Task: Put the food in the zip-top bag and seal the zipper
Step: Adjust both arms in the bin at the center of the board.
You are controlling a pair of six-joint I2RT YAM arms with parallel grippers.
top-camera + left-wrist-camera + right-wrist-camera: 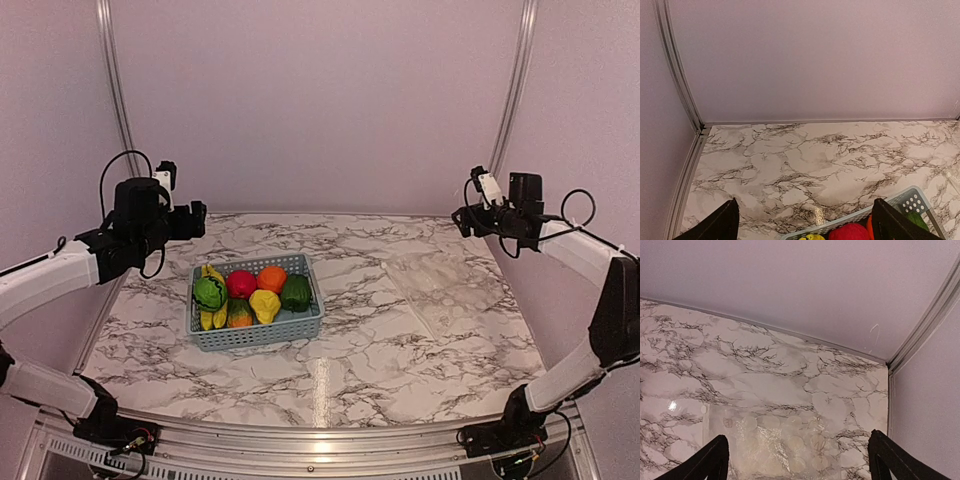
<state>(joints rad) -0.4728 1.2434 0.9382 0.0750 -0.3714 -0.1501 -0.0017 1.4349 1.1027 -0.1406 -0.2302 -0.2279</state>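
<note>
Start at your left in the overhead view: the left gripper hangs in the air above the table, at about 10 o'clock from the basket, with its fingers spread wide and nothing between them. Its wrist camera confirms the gap and catches only the basket's far corner, with a red, an orange and a green piece peeking over the bottom edge. The overhead view shows the rest. All the food lies inside the basket, with the bananas along its left wall, and the basket stands at about 9 o'clock from the table's middle. Moving right, the bag lies flat at about 3 o'clock, well apart from the basket. From above it is a faint sheen, while the right wrist camera shows its crinkles and round pattern low in the frame between the fingers. You cannot pick out the zipper in any view. The right gripper is raised at about 1 o'clock from the bag, jaws wide apart and holding nothing.
</note>
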